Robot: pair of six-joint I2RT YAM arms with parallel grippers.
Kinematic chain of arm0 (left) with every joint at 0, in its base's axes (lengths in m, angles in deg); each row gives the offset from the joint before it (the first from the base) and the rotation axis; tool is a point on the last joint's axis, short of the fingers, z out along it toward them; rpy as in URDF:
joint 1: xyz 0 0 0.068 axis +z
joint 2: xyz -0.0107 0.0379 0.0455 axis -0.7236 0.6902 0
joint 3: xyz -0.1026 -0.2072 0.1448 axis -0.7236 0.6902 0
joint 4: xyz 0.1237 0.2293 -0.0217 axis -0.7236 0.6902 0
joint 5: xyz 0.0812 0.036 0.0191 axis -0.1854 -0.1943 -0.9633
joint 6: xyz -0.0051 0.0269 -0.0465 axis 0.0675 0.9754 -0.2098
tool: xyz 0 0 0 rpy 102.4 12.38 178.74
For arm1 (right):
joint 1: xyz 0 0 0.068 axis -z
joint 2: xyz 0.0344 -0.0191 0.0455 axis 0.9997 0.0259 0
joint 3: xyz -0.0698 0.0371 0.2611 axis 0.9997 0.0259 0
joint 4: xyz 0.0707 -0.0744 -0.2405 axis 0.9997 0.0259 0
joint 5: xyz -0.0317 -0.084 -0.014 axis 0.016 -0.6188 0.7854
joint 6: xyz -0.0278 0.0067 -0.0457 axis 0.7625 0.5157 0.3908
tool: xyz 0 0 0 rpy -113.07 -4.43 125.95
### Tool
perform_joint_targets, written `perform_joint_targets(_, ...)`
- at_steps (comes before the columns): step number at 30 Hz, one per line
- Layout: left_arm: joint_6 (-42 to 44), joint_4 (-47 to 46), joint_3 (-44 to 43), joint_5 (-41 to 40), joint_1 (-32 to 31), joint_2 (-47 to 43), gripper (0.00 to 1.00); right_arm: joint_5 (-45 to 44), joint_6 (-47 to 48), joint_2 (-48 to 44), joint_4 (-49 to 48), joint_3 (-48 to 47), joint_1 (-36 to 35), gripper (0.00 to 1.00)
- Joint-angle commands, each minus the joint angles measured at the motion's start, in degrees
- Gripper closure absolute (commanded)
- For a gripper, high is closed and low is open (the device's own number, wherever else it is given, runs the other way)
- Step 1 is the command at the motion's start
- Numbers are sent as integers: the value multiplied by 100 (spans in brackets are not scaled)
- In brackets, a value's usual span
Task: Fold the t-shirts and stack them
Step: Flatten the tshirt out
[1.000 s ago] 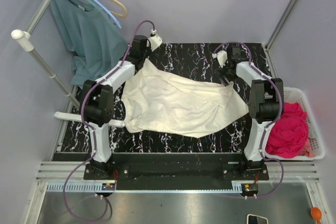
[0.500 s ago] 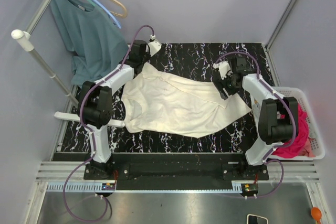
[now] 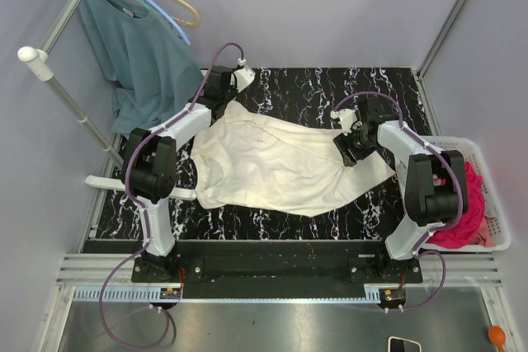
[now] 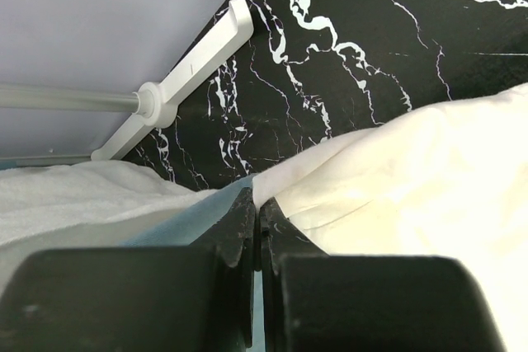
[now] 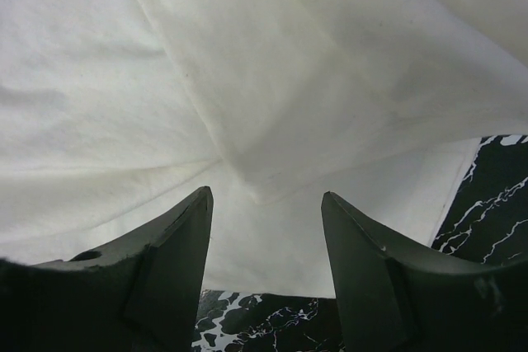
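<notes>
Overhead view; wrist close-ups on same cream t-shirt (image 3: 280, 166)

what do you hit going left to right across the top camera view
hanging teal shirt → left gripper pinching the cream t-shirt's far corner → cream t-shirt → right gripper over its right end → pink t-shirt in the white basket

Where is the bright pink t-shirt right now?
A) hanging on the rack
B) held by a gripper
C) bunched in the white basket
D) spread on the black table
C: the pink t-shirt lies crumpled inside the white basket, at the right of the overhead view.
</notes>
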Motion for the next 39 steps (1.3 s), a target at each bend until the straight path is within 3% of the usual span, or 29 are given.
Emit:
perform_joint_targets(1, 23, -199, 41, -89, -7, -381, 100, 143, 156, 120, 49, 92, -66, 36)
perform_joint_targets(39, 129, -348, 437, -44, -16, -399, 100, -358, 508, 797, -180, -233, -58, 48)
